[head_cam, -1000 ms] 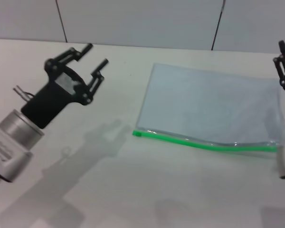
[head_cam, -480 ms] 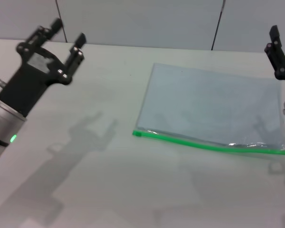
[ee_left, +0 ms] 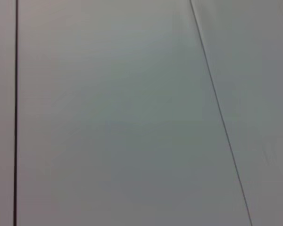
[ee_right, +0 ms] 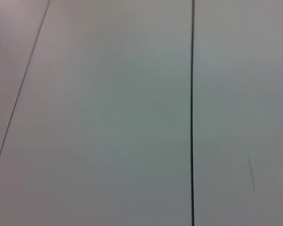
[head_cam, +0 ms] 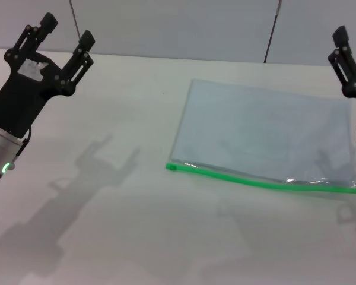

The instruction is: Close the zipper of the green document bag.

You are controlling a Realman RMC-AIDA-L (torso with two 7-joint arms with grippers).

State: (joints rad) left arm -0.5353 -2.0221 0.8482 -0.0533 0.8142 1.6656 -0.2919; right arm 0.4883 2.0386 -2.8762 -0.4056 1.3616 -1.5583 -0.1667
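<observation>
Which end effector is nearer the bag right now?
The right end effector: it hangs just off the bag's far right corner, by the head view's edge. The left end effector, open, is well across bare table from the bag's left edge.

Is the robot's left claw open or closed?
Open. The left claw hangs in the air with a clear gap between its fingers, holding nothing, far from the green document bag.

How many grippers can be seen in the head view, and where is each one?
2. The left gripper is raised at the far left, away from the green document bag. The right gripper is at the right edge, partly cut off.
</observation>
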